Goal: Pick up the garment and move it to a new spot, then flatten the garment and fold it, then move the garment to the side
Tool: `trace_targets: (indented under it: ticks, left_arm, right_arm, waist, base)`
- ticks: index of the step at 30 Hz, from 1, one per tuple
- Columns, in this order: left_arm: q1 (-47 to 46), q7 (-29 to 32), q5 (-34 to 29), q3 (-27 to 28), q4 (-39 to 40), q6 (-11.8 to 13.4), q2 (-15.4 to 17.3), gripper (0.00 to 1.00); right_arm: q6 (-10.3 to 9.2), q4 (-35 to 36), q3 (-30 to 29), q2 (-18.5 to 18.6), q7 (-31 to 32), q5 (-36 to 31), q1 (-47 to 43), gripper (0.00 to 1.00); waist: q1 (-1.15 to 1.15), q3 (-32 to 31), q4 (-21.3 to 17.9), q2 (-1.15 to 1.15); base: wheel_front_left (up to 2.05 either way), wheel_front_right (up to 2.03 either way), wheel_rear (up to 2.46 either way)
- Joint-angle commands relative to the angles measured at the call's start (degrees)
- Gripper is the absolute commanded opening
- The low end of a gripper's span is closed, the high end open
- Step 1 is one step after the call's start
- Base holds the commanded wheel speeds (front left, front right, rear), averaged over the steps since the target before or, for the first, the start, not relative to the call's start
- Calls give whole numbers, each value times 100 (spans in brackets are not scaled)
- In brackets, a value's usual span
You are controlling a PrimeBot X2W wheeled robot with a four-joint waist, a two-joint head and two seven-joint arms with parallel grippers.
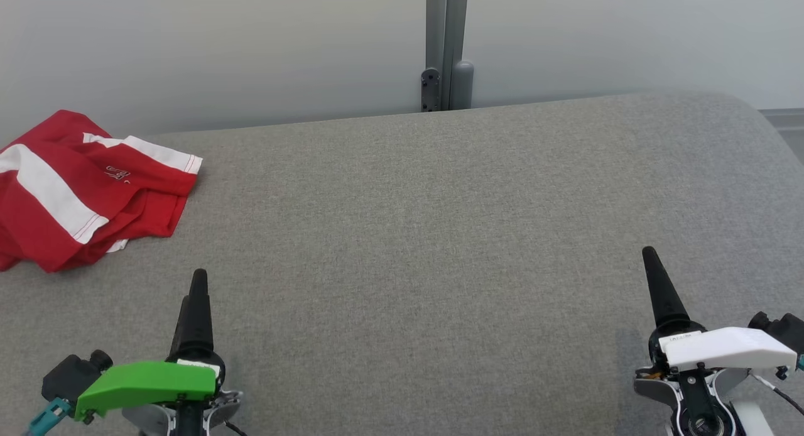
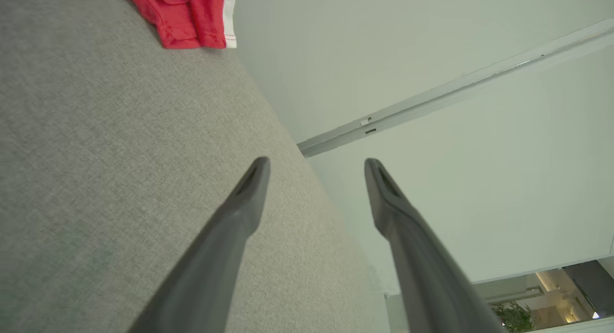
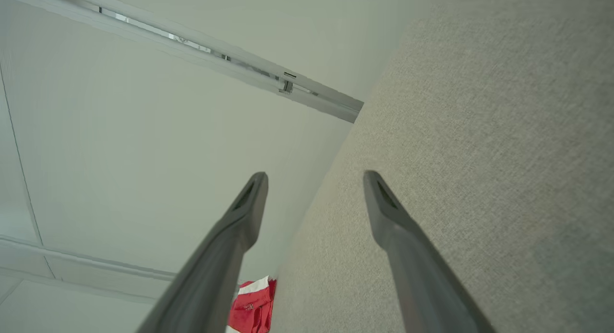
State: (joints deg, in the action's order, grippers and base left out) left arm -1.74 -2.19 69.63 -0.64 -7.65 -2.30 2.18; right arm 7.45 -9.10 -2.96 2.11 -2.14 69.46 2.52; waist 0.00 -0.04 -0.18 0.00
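Garment of red fabric with broad white bands (image 1: 81,191) is noted crumpled in a loose heap at the far left corner of the table covered in grey woven cloth (image 1: 440,235). The head view cuts it off, so whether it overhangs the left edge cannot be told. No flattening or folding is evident; the pick-up is judged not yet begun. Left claw with green housing (image 2: 316,166) is held low over the near left edge, jaws spread wide, nothing between them; the garment lies ahead and to its left, well apart. Right claw with white housing (image 3: 314,177) is held over the near right edge, jaws equally wide and empty, much farther from the garment. Both claws are kept back and apart, probably as a ready pose that leaves the bare middle of the table free for spreading. The wide jaws are taken as preparation for pinching cloth. The left claw, being nearer, is judged the likelier for the first reach. Layers overlap in the heap, so several may be caught at once.
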Motion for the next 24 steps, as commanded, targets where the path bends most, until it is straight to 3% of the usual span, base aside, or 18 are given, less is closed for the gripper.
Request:
trace_targets:
  ticks: [1, 14, 24]
  left_arm:
    - [-13, -57, -306, -40, 142, 44, 39, 100]
    - [94, -308, -1872, -237, 248, 267, 49, 100]
    - [178, -479, -3095, -361, 188, 328, 56, 100]
  right_arm:
    - [2, 163, 19, 44, -63, -258, 3, 100]
    - [2, 463, 246, 52, -314, -1978, -40, 100]
    - [3, 569, 377, 60, -485, -2897, -119, 100]
  waist:
    - [0, -1, -2, 0]
    - [0, 4, -22, 0]
    - [0, -2, -37, 0]
  base:
    - [0, 0, 0]
    - [0, 0, 0]
    - [0, 0, 0]
